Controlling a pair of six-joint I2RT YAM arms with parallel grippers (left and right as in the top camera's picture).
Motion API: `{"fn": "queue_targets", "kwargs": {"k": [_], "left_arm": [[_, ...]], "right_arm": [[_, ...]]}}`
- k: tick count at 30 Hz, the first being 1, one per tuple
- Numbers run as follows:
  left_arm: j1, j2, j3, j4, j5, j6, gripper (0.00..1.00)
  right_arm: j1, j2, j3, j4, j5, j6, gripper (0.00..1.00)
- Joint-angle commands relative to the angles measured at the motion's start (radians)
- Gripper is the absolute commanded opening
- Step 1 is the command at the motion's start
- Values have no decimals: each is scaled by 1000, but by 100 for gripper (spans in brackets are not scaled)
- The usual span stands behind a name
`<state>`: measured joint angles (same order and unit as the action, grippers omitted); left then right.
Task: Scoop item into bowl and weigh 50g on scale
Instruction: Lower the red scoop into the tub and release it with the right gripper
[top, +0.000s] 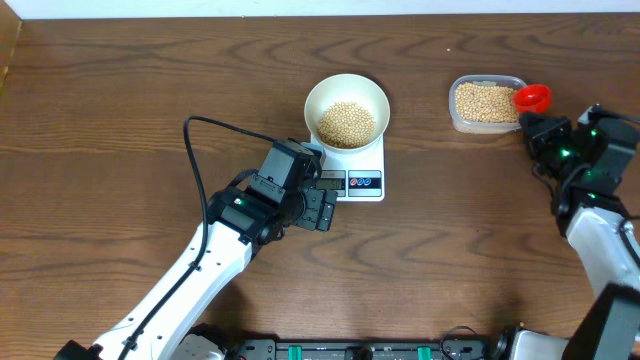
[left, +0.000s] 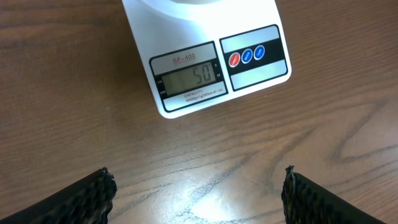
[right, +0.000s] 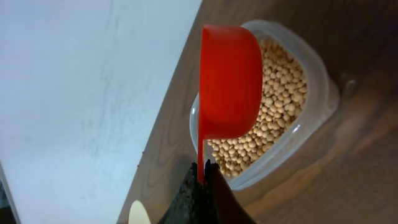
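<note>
The white bowl (top: 346, 108) stands on the white scale (top: 362, 166) at mid-table, holding a heap of tan beans (top: 346, 123). The scale's display (left: 188, 79) reads 50. My left gripper (top: 322, 208) sits just in front of the scale, open and empty; its dark fingertips (left: 87, 198) frame bare wood. At the right, my right gripper (top: 533, 124) is shut on the handle of a red scoop (right: 229, 81), held beside and above the clear container of beans (right: 283, 99).
The clear plastic container (top: 484, 103) stands at the back right. A black cable (top: 200, 160) loops from the left arm over the table. The table's far edge meets a pale wall (right: 81, 93).
</note>
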<state>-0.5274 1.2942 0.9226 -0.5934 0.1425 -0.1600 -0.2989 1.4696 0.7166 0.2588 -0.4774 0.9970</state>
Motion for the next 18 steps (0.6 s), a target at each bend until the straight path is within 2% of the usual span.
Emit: {"fn": "queue_targets", "kwargs": {"k": [1, 7, 13, 18], "left_arm": [[-2, 6, -1, 1, -17, 2, 88], [-2, 6, -1, 1, -17, 2, 88], [-2, 6, -1, 1, -17, 2, 88], [-2, 6, -1, 1, -17, 2, 88]], "right_arm": [[19, 75, -4, 40, 14, 55, 1], [18, 159, -4, 89, -43, 64, 2], [18, 167, -4, 90, -68, 61, 25], [18, 167, -4, 90, -96, 61, 37]]}}
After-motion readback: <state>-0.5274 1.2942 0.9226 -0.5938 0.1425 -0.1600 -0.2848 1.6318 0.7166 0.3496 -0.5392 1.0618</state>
